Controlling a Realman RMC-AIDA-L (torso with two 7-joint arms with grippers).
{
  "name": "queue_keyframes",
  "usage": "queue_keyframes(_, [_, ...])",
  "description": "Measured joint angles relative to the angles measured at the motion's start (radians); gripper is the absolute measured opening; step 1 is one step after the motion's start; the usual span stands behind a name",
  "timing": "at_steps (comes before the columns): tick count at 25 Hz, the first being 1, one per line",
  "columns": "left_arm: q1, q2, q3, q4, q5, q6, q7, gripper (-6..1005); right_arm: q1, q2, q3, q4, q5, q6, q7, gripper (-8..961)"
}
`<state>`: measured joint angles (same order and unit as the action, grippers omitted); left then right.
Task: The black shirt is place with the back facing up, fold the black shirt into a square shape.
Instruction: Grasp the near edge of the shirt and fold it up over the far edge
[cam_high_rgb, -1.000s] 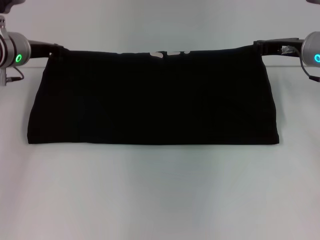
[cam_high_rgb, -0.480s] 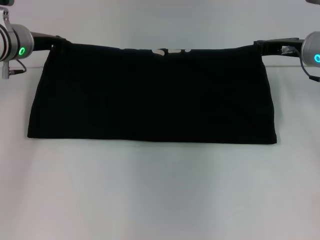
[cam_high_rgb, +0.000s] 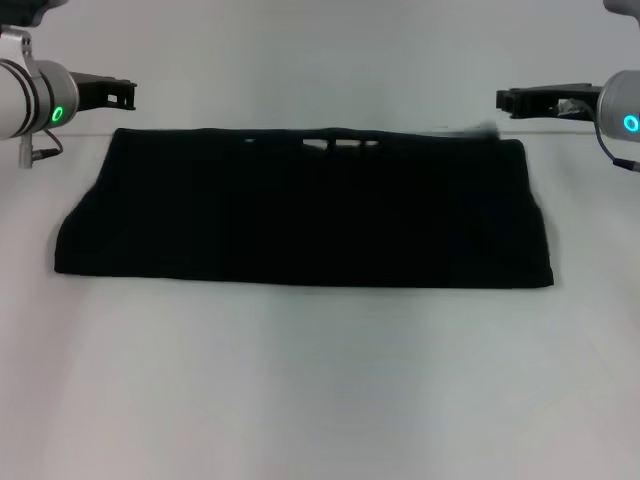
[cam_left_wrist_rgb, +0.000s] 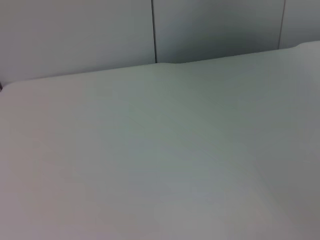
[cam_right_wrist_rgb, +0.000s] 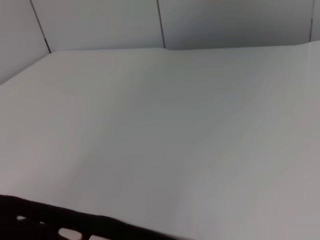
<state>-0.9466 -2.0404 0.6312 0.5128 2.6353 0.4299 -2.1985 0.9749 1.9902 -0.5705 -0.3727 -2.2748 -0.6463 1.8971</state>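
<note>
Half a second earlier the far edge of the black shirt (cam_high_rgb: 305, 208) had been held up at both far corners by the two tools; now that edge had been released and was seen lying flat on the white counter (cam_high_rgb: 320, 380). The left tool (cam_high_rgb: 124, 93) was found clear of the cloth, above and just beyond the shirt's far left corner, nothing being held in it. The right tool (cam_high_rgb: 503, 99) was likewise found apart from the cloth, just beyond the far right corner, with nothing gripped. Whether either tool's fingers stood wide or narrow could not be told, since only dark profiles were shown.

The shirt was seen as a wide, low, matte black band lying across the middle of the counter, folded over on itself, its near edge straight and its left end rounded. Along the far edge, near the middle, a few small pale marks were seen on the cloth. A faint pale smear was noticed at the far right corner; what it was could not be made out.

In the left wrist view only the bare counter and a grey panelled wall (cam_left_wrist_rgb: 150, 30) were shown. In the right wrist view a thin strip of the shirt (cam_right_wrist_rgb: 45, 222) was cut off at the picture's edge.
</note>
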Motion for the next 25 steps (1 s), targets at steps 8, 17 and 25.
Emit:
queue_keyframes(8, [0.009,-0.001,-0.009,-0.012,0.000,-0.044,-0.009,266,-0.010,-0.002,0.008,-0.012,0.000,0.004,0.002,298])
queue_keyframes(17, [0.083,0.006,-0.015,0.178,0.004,0.326,-0.080,600,-0.074,-0.030,0.009,-0.110,0.000,-0.276,0.115,625])
queue_keyframes(25, [0.217,-0.018,-0.014,0.489,0.001,0.782,-0.131,894,-0.229,-0.044,0.016,-0.223,0.049,-0.561,0.177,689])
